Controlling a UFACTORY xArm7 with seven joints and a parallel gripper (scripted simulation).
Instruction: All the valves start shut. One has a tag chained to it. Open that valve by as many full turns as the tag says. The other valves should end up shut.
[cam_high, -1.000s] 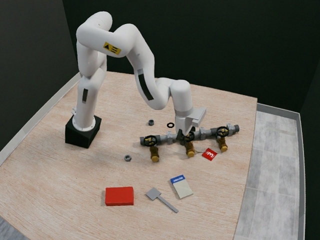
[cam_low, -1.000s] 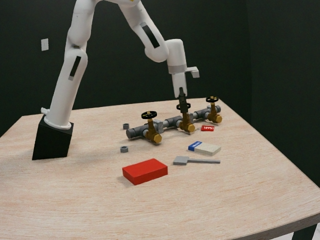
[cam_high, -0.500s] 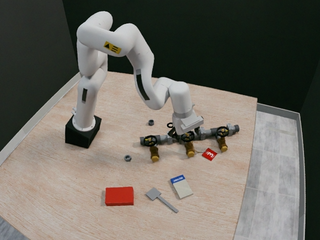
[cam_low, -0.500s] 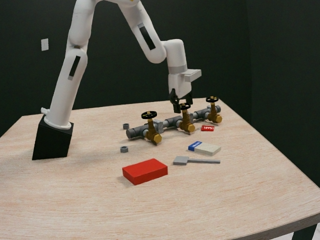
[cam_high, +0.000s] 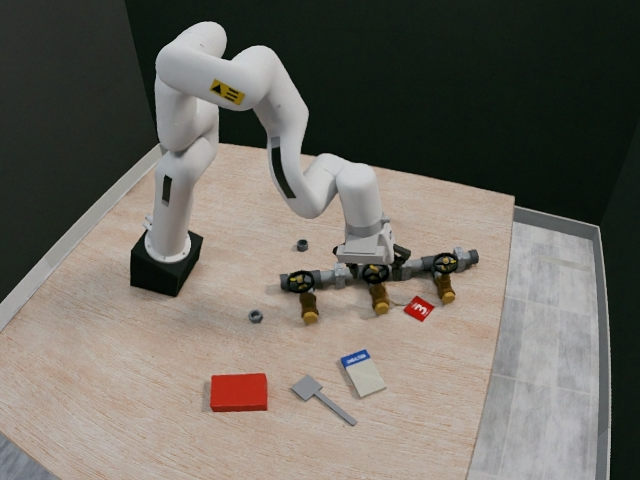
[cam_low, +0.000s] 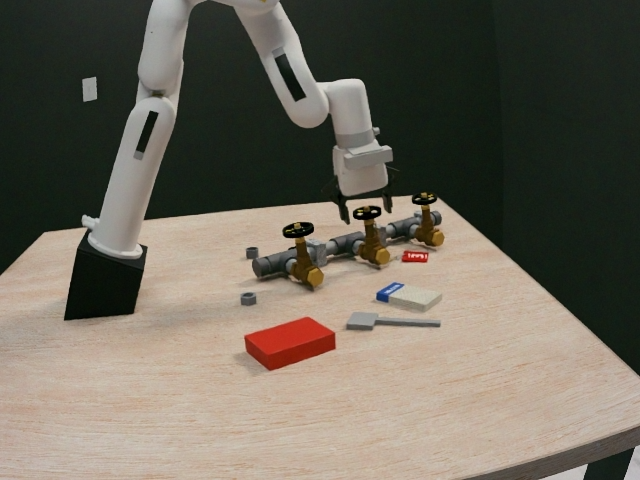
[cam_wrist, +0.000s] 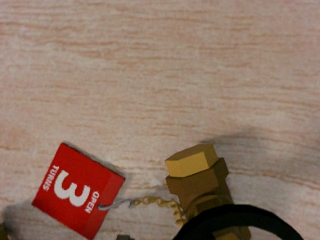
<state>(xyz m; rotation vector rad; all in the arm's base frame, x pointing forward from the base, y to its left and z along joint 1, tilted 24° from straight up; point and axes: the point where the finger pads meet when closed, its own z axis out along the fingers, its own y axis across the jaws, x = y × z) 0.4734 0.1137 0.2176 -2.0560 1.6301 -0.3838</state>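
Note:
A grey pipe (cam_high: 330, 276) carries three brass valves with black handwheels: left (cam_high: 300, 281), middle (cam_high: 375, 273) and right (cam_high: 445, 262). A red tag (cam_high: 418, 308) reading "OPEN 3 TURNS" lies on the table, chained to the middle valve; the chain shows in the wrist view (cam_wrist: 155, 202) between the tag (cam_wrist: 77, 190) and the valve's brass body (cam_wrist: 200, 175). My gripper (cam_low: 364, 210) is open, its fingers on either side of the middle handwheel (cam_low: 367, 212), not closed on it. The wheel's rim (cam_wrist: 235, 222) shows at the bottom of the wrist view.
Two grey nuts (cam_high: 302, 244) (cam_high: 254, 315) lie left of the pipe. A red block (cam_high: 238, 392), a grey paddle tool (cam_high: 320, 396) and a blue-topped card (cam_high: 362, 373) lie toward the front. The table ends at the right, beside a grey floor.

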